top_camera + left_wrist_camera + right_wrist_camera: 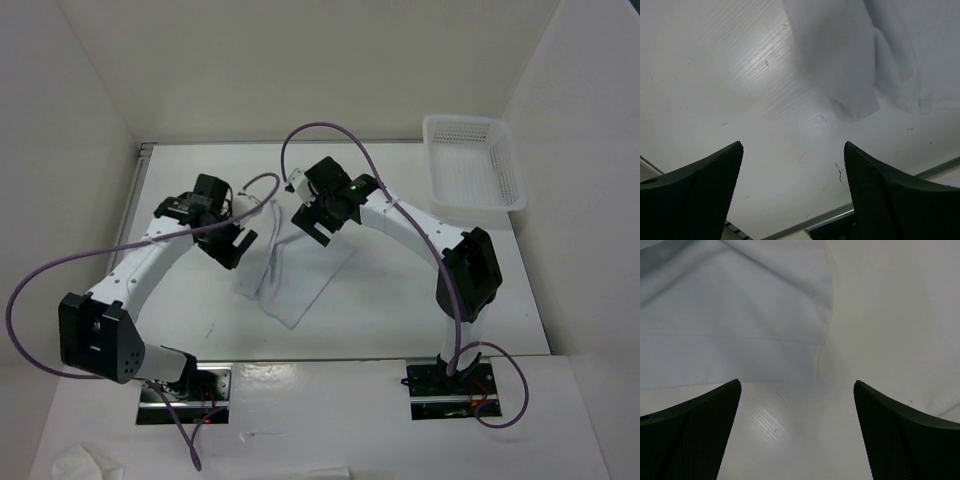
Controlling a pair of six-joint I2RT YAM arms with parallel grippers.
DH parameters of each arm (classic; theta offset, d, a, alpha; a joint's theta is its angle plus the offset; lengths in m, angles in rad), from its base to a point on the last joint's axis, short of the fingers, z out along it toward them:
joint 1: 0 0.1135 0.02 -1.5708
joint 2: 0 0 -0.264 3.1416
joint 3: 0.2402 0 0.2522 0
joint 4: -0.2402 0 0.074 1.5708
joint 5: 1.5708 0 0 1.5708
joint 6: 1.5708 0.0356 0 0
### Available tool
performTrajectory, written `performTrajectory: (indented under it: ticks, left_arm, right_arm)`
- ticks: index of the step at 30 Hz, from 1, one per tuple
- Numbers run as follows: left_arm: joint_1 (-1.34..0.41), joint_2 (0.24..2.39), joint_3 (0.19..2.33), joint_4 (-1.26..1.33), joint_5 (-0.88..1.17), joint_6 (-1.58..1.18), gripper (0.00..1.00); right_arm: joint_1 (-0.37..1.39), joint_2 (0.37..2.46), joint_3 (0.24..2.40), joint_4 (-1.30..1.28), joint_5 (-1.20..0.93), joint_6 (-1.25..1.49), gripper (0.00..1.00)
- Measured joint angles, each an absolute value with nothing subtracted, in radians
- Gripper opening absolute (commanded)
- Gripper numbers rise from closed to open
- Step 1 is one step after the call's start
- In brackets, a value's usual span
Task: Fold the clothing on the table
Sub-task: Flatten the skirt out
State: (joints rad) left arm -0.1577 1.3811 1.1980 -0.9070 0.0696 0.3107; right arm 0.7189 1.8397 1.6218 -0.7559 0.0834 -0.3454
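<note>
Top external shows the cloth (300, 275) rumpled on the table (420, 310), my left gripper (233, 246) by its left edge and my right gripper (311, 223) near its far edge; left wrist shows my left fingers (700, 195) spread wide and empty over bare table, the cloth just ahead; right wrist shows my right fingers (905, 435) likewise spread and empty beside the cloth's hem.

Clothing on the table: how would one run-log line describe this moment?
clothing: rumpled on table, unheld | left gripper: open, empty, beside clothing | right gripper: open, empty, at clothing edge

One clothing (300, 285), one basket (463, 119), two arms (160, 255) (420, 222) — perhaps one wad (85, 464).
</note>
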Motion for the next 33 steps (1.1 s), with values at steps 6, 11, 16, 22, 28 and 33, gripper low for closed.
performTrajectory:
  ticks: [6,11,16,22,28,33]
  left_arm:
    - [-0.397,1.392,1.097,-0.801,-0.092,0.257,0.89]
    - [-0.467,1.391,0.986,-0.74,-0.208,0.227,0.92]
    - [-0.479,1.396,0.964,-0.696,-0.259,0.206,0.92]
    - [-0.424,1.484,1.053,-0.678,-0.197,0.187,0.92]
    - [-0.261,1.495,1.191,-0.689,-0.042,0.176,0.92]
    - [-0.205,1.501,1.218,-0.712,0.039,0.175,0.92]
  right_arm:
    - [0.716,1.843,1.626,-0.747,0.091,-0.345,0.97]
    - [0.682,1.847,1.631,-0.741,0.089,-0.332,0.97]
    - [0.561,1.873,1.668,-0.739,0.051,-0.307,0.97]
    - [0.496,1.914,1.683,-0.745,0.011,-0.292,0.97]
    - [0.557,1.956,1.682,-0.764,-0.046,-0.29,0.94]
    - [0.647,1.978,1.633,-0.77,-0.054,-0.306,0.88]
